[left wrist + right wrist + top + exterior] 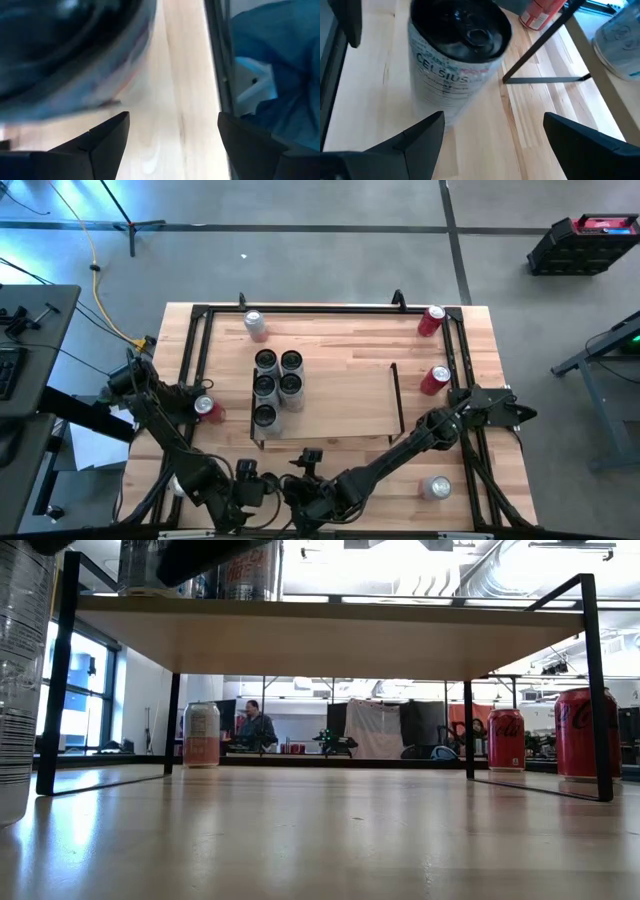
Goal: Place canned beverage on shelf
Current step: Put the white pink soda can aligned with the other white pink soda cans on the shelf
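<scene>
While both arms reach in from the near edge, stock stands as follows. One low light-wood shelf with thin black wire end frames [340,395], long axis left to right, at mid light-wood worktop [330,330].

Five pale, dark-topped beverage cans stand on the shelf's left end: two far [266,360] [291,360], two middle [264,385] [290,385], one near [265,415]. All are upright, long axis vertical, tops up.

Cans standing off the shelf include:
- one pale can, far side [256,323]
- two red cans, right side [431,320] [435,380]
- one red can [207,408], left of the shelf
- one silver can, near right [435,487]

Right hand [310,458]: at the shelf's near left, fingers apart, holding nothing. A silver "CELSIUS" can [457,55] stands upright just beyond them.

Left hand [245,473]: near edge, fingers apart, empty.
</scene>
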